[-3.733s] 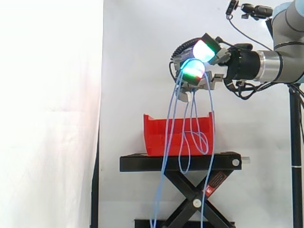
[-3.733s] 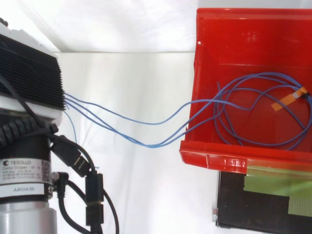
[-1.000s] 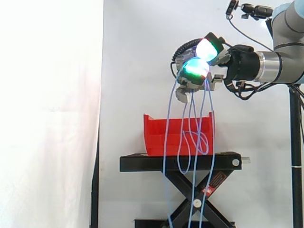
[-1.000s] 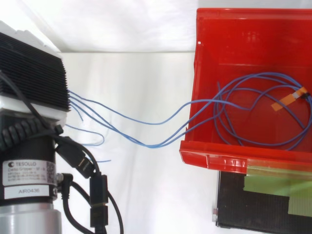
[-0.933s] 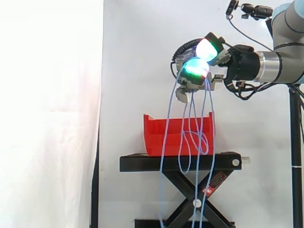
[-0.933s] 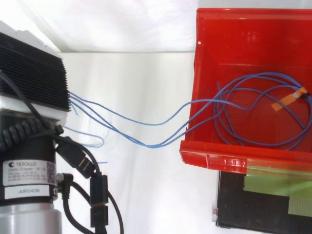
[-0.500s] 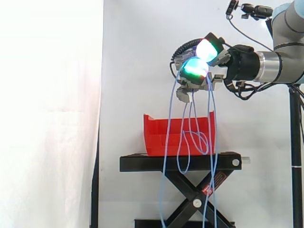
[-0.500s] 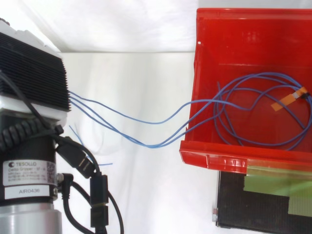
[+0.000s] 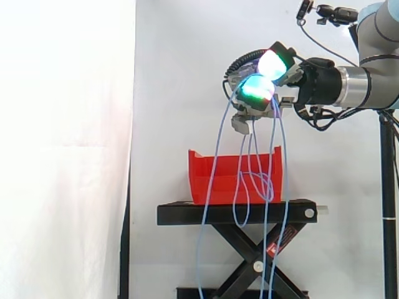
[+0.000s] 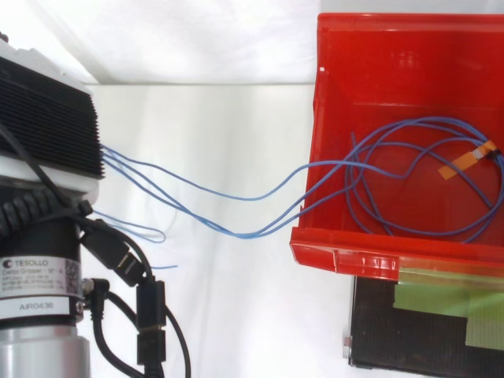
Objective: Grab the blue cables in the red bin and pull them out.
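My hand (image 9: 265,93) hangs high beside the red bin (image 9: 206,180), its glowing green and white pads curled round a bunch of blue cables (image 9: 249,162). From the hand several strands drop in long loops past the bin's front, down beyond the black stand (image 9: 237,213). In the top view the hand's black body (image 10: 43,134) is at the left, and the cables (image 10: 228,193) run from it over the bin's wall (image 10: 311,157). A coil of cable (image 10: 425,181) lies inside the bin, bound with orange tape (image 10: 468,160).
The bin sits on a black scissor stand before a white curtain (image 9: 68,149). A green-taped patch of the stand (image 10: 449,298) shows below the bin's front lip in the top view.
The hand has shifted slightly, and the hanging strands have swung, with loose loops moving below the stand. The coil in the bin has stayed put.
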You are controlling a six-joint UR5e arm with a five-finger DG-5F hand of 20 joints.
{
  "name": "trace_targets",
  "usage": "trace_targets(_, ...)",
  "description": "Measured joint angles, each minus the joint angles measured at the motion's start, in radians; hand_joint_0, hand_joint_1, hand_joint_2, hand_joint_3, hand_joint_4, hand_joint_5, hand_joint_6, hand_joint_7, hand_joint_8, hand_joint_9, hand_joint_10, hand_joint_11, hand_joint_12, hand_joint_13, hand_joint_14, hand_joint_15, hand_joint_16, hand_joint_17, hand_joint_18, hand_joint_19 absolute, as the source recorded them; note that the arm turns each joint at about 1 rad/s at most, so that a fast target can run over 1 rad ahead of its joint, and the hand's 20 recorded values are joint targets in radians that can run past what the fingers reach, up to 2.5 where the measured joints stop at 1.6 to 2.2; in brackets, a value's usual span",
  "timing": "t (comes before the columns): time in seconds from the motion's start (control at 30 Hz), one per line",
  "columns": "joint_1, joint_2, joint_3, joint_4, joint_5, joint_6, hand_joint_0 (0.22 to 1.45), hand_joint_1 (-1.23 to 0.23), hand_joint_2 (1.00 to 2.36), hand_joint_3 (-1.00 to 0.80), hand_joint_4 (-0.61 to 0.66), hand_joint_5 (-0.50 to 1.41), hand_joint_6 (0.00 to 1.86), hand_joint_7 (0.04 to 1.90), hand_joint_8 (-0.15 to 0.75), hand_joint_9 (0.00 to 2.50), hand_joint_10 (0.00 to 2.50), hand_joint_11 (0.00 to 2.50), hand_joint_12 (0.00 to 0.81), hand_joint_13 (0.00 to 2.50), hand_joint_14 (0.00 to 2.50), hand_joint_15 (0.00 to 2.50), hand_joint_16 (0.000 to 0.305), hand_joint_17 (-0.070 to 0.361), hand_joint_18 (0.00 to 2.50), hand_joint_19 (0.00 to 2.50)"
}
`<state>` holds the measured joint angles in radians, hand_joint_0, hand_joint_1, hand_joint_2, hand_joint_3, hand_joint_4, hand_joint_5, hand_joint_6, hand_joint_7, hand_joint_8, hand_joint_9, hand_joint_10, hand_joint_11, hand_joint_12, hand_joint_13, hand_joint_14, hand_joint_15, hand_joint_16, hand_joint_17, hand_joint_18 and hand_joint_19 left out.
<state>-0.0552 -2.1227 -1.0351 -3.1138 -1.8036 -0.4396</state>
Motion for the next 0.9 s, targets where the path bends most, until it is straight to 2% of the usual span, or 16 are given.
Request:
trace_targets(0.43,0.001,0.0,0.0,0.0,0.003,-0.001,1.0,-0.96,1.0,-0.93,0.12,0.57,1.18,0.46,0.266,0.96,0.49,1.61,0.335,1.0,1.62,1.29,0.04,0.091,0.83,1.06)
trace_targets(0.9,0.001,0.0,0.0,0.0,0.003,-0.001,0.98,-0.96,1.01,-0.84,0.13,0.54,1.31,0.42,0.265,0.95,0.57,1.55,0.331,1.02,1.66,1.28,0.041,0.092,0.9,1.17)
